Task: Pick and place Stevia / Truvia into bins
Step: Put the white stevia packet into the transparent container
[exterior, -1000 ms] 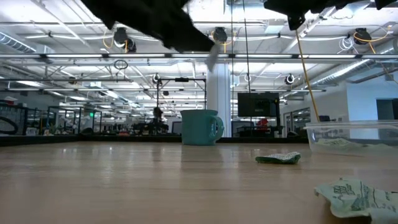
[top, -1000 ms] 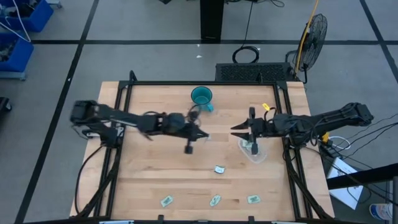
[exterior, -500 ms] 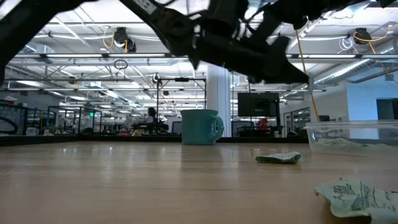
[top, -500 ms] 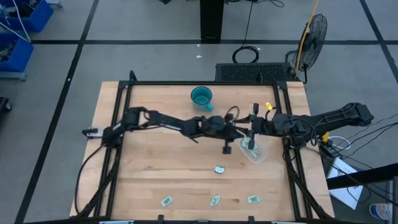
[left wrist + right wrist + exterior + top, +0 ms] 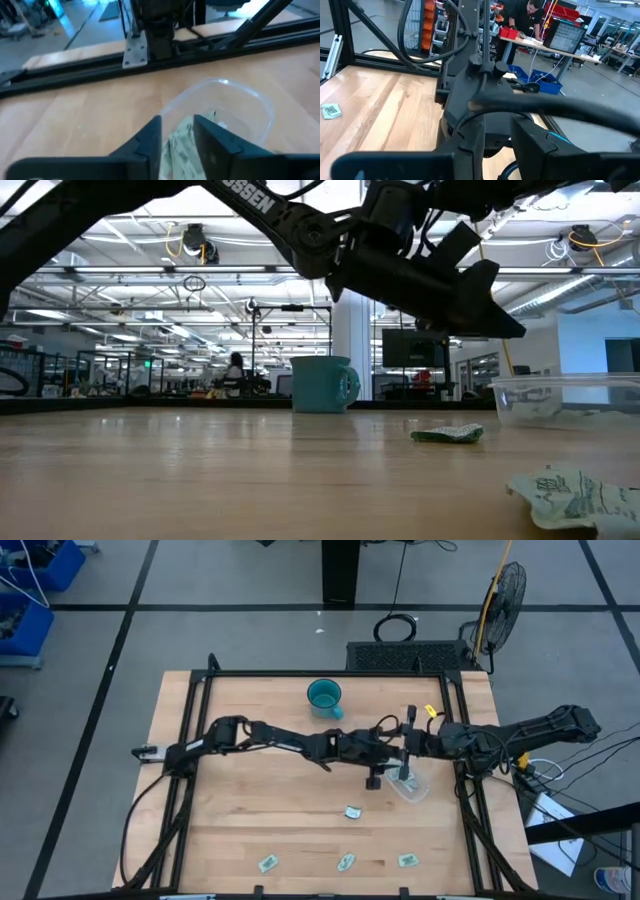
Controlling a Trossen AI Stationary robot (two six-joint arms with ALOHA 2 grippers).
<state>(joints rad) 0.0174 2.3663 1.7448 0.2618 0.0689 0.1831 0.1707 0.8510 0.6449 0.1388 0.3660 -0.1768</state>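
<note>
Since a second ago the left arm has swung from the middle of the worktop across toward the right edge, and its gripper now hangs over the near rim of the clear tub. In the left wrist view its two fingers stand a little apart with a pale green sachet showing in the gap; whether that sachet is pinched or already lying in the tub cannot be told. The tub sits close to the right edge, about midway along it, with paper sachets inside.

The right gripper waits just behind the tub, pointing at the left arm's wrist, which fills its own camera's view; its fingers are parted with nothing between them.

Four sachets lie loose on the wood: a crumpled one in front of the tub, toward the middle, and three along the front edge. A teal mug stands near the back edge, well apart from the tub.
</note>
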